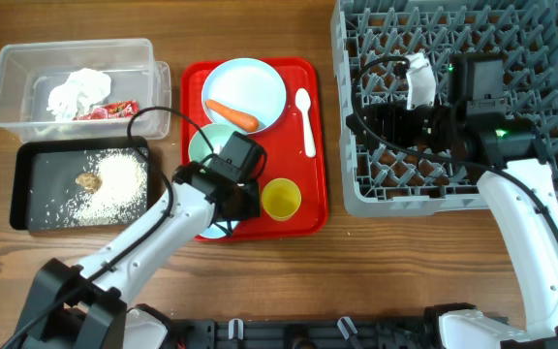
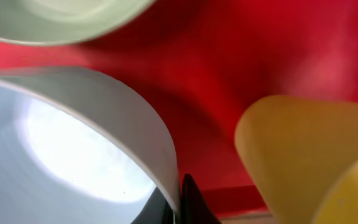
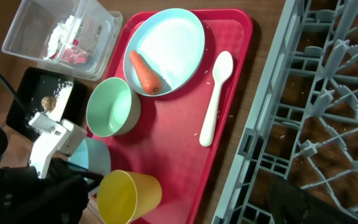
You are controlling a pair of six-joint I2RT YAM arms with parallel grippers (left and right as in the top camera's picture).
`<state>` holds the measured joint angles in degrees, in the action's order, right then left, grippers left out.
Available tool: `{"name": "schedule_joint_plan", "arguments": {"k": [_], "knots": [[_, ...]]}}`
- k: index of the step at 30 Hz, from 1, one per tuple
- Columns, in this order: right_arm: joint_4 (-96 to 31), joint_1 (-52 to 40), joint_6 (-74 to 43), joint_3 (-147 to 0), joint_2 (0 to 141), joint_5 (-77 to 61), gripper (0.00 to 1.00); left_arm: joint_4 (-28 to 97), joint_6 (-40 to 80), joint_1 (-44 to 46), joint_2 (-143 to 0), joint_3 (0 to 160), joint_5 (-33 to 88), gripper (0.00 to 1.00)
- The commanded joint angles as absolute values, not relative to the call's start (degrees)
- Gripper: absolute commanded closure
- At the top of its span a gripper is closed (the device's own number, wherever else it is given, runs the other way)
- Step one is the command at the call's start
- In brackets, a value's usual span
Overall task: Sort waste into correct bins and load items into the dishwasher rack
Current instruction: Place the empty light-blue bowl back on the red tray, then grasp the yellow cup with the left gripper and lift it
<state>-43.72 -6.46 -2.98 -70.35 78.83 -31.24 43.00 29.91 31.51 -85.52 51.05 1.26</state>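
My left gripper (image 1: 232, 199) is shut on the rim of a pale blue bowl (image 2: 73, 143), low over the red tray (image 1: 308, 208). The bowl also shows in the right wrist view (image 3: 95, 158). A green bowl (image 1: 209, 143) and the yellow cup (image 1: 281, 200) stand beside it. The blue plate (image 1: 250, 87) holds the carrot piece (image 1: 232, 115). The white spoon (image 1: 304, 121) lies right of it. My right gripper (image 1: 371, 121) hovers over the grey rack (image 1: 531, 58); only a dark finger (image 3: 297, 199) shows.
The clear tub (image 1: 8, 68) at the far left holds crumpled paper (image 1: 77, 92) and the red-and-white wrapper (image 1: 105, 112). The black tray (image 1: 27, 189) in front of it holds rice (image 1: 114, 184) and a brown lump (image 1: 88, 180).
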Motion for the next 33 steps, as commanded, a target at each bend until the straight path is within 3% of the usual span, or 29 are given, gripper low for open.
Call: {"name": "schedule_joint_plan", "arguments": {"k": [1, 3, 17, 19, 22, 25, 29, 33], "knots": [[-43.7, -6.6, -3.4, -71.2, 78.9, -30.9, 0.05, 42.1, 30.5, 33.7, -85.5, 50.6, 3.2, 0.60], [-43.7, -6.6, -3.4, -71.2, 78.9, -30.9, 0.05, 40.9, 30.5, 33.9, -85.5, 50.6, 3.2, 0.50], [-43.3, -6.6, -3.2, -71.2, 79.7, -30.3, 0.05, 34.7, 28.8, 26.8, -84.4, 54.8, 5.0, 0.36], [-43.6, -6.6, -3.2, -71.2, 80.3, -30.3, 0.05, 32.8, 21.6, 26.7, -84.3, 54.9, 14.6, 0.37], [-42.9, -6.6, -3.2, -71.2, 80.6, -30.3, 0.05, 32.1, 20.8, 28.4, -84.3, 54.9, 15.4, 0.35], [-42.9, -6.6, -3.2, -71.2, 80.7, -30.3, 0.05, 32.4, 20.6, 28.4, -84.3, 54.9, 15.4, 0.38], [-42.7, -6.6, -3.2, -71.2, 80.8, -30.3, 0.05, 33.5, 19.7, 29.5, -85.9, 54.6, 14.7, 0.60], [-43.0, -6.6, -3.1, -71.2, 80.8, -30.3, 0.05, 33.3, 19.7, 30.8, -88.2, 54.6, 14.7, 0.64]]}}
